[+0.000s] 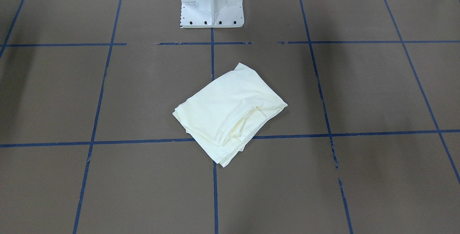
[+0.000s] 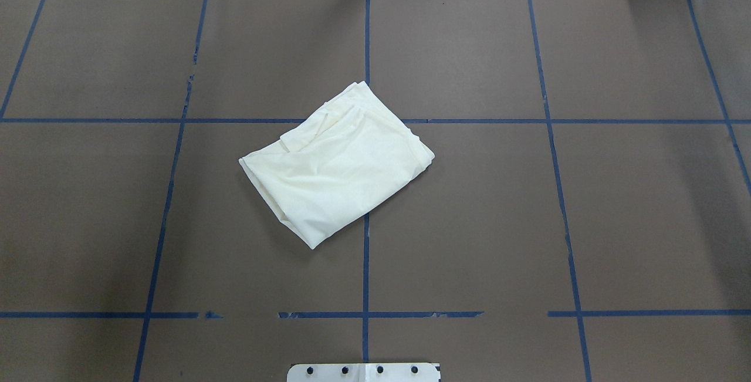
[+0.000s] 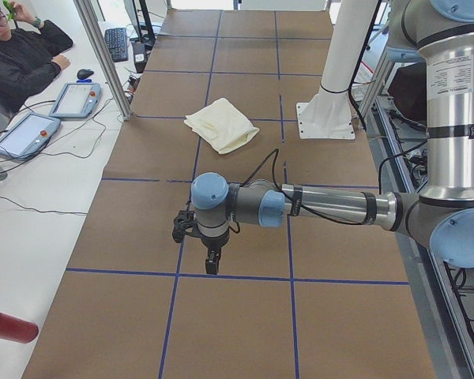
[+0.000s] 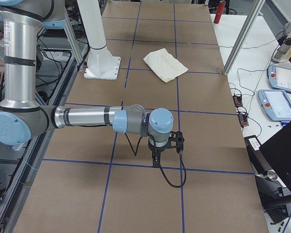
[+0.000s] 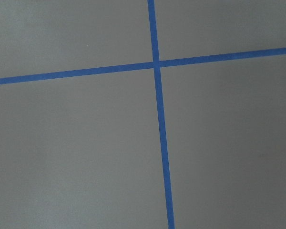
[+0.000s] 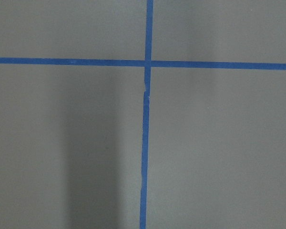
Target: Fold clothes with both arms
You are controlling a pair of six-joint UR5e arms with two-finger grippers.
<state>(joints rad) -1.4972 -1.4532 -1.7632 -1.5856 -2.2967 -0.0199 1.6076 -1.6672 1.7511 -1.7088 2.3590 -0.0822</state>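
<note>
1. Shirt (image 2: 337,162): folded, plain cream side up, mid-table (image 2: 616,194), over a blue tape (image 2: 545,65) crossing.
2. Left gripper (image 3: 212,264), right gripper (image 4: 156,159): above bare table, well apart from shirt; spread or closed, cannot tell.

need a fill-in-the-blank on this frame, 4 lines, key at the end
1. The shirt lies folded on the table, its plain ____ side up.
2. The table's grid is marked with ____ tape.
3. The left end effector and right end effector hang far from the shirt; ____ touches it.
4. Both wrist views show tape and table but no ____.

Missing words: cream; blue; neither; shirt.
</note>
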